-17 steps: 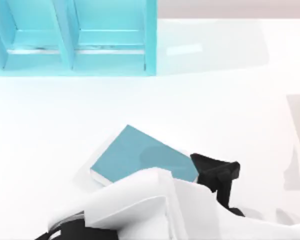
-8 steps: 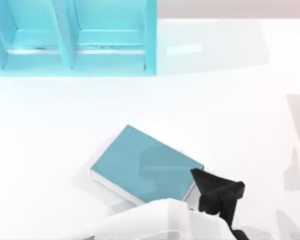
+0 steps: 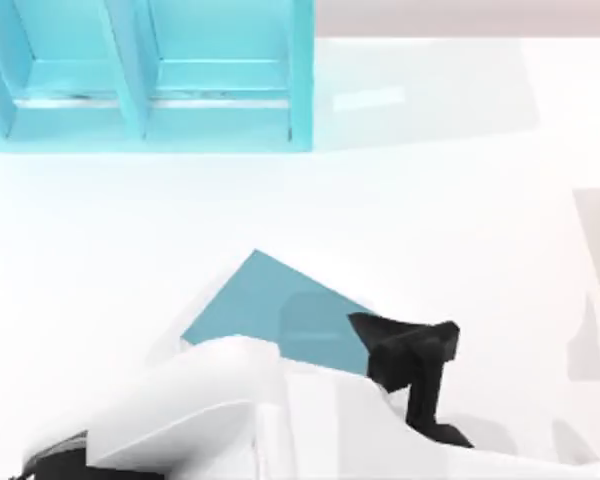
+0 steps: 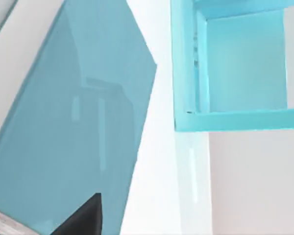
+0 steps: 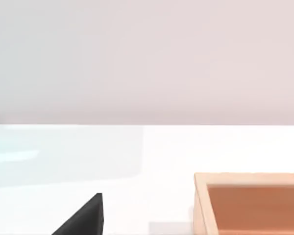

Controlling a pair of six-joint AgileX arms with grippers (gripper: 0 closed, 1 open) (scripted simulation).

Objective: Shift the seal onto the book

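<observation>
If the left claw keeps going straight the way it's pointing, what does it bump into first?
Most likely the book: the left claw hangs over its teal cover, pointing down at it. How high above it is hard to judge.

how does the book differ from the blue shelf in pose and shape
The book lies flat near the table's front, turned at an angle; the shelf stands at the back left, square to the edges. The book is a plain closed slab; the shelf has open compartments. Both are blue-green, the shelf lighter.

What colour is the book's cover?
Plain teal; the book shows best in the left wrist view.
</observation>
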